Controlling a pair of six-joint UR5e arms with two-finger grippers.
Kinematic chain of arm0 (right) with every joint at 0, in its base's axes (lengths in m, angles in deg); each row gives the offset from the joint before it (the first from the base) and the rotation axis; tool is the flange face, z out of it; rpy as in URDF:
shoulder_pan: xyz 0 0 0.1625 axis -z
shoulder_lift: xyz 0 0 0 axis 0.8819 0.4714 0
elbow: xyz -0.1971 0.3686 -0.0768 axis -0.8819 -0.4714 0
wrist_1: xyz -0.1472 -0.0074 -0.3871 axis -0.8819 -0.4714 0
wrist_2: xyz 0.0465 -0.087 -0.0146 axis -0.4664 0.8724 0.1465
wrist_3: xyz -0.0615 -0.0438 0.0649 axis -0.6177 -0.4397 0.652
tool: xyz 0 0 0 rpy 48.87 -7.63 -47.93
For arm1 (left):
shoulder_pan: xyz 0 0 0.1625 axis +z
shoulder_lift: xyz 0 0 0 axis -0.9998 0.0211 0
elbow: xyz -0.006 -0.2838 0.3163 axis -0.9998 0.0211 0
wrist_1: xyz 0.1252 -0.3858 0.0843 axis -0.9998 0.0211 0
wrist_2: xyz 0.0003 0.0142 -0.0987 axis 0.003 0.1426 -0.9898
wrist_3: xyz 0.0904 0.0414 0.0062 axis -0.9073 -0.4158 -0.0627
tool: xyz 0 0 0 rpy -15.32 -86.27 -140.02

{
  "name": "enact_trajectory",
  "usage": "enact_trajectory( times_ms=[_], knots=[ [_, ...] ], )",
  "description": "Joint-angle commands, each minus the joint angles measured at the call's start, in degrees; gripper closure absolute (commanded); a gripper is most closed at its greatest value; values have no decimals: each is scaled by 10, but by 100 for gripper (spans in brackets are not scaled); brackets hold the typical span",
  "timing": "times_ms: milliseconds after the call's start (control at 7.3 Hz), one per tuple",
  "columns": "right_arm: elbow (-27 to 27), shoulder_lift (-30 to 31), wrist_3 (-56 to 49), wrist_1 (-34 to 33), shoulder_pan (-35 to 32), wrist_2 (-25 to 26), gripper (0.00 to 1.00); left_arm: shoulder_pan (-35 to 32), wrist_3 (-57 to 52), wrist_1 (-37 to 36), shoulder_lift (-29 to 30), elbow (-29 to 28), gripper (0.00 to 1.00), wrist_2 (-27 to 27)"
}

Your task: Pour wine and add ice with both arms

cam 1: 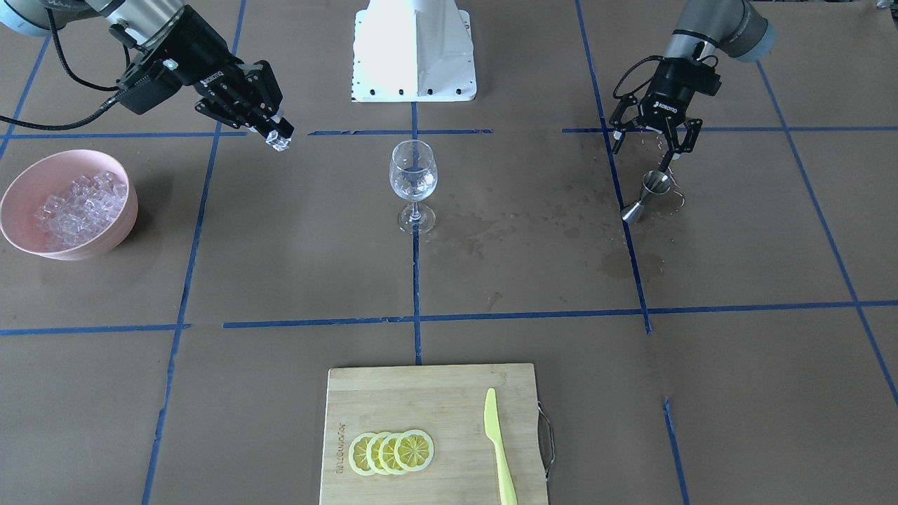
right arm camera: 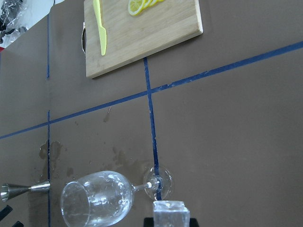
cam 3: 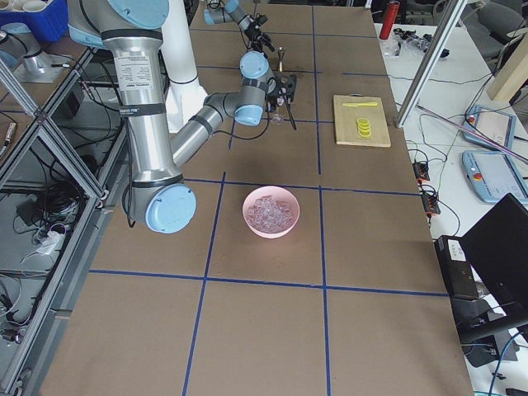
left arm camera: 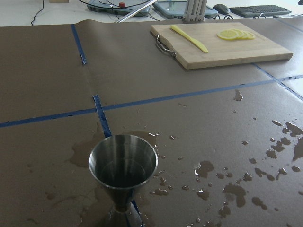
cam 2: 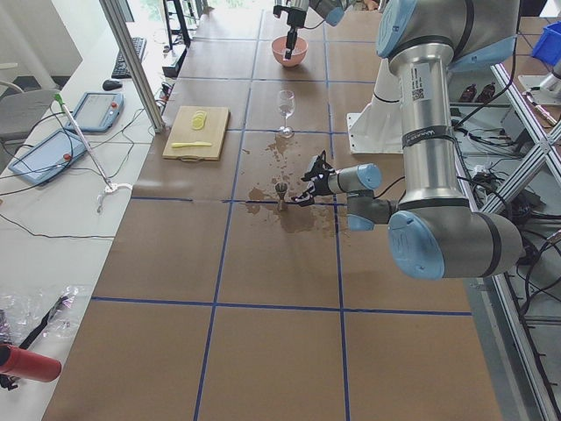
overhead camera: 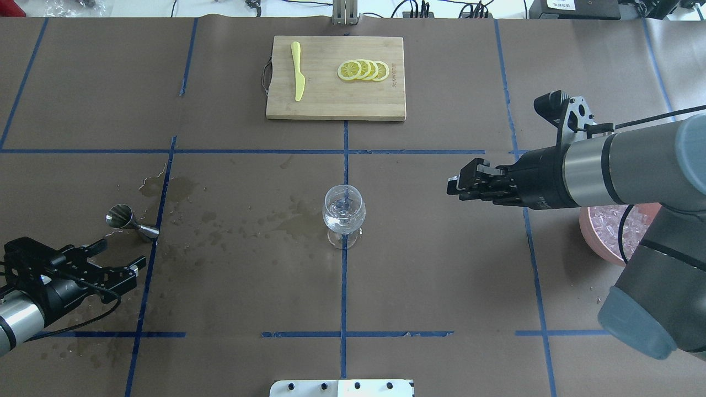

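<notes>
A clear wine glass [cam 1: 413, 175] stands upright at the table's middle; a little clear wine [overhead camera: 342, 221] barely shows in it. My right gripper [cam 1: 278, 137] is shut on one ice cube [right arm camera: 170, 211], held in the air between the glass [right arm camera: 99, 199] and the pink bowl [cam 1: 21, 184] heaped with ice [cam 1: 78, 207]. In the overhead view this gripper [overhead camera: 454, 185] is to the right of the glass [overhead camera: 343, 211]. My left gripper [cam 1: 649, 151] is open and empty, just behind a steel jigger [cam 1: 649, 195] that stands upright [left arm camera: 123, 164].
A bamboo cutting board [cam 1: 393, 400] with lemon slices [cam 1: 391, 452] and a yellow-green knife [cam 1: 498, 442] lies at the far edge. Wet spill marks [overhead camera: 231, 220] spread between the jigger [overhead camera: 126, 218] and the glass. The white base block [cam 1: 414, 49] is behind the glass.
</notes>
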Motion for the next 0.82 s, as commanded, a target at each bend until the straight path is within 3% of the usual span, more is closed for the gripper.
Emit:
enact_trajectory(
  times_ms=[0, 274, 411, 685],
  knots=[
    [0, -67, 4, -74, 37, 27, 100, -78, 1, -141, -15, 85, 0, -161],
    [-2, -124, 25, -144, 111, 116, 100, -181, -1, -240, -11, 125, 0, -338],
    [-6, -158, 26, -187, 136, 137, 100, -216, -6, -250, -13, 120, 0, -385],
    [-28, -198, 25, -218, 146, 150, 100, -221, -6, -251, -13, 119, 0, -386]
  ],
)
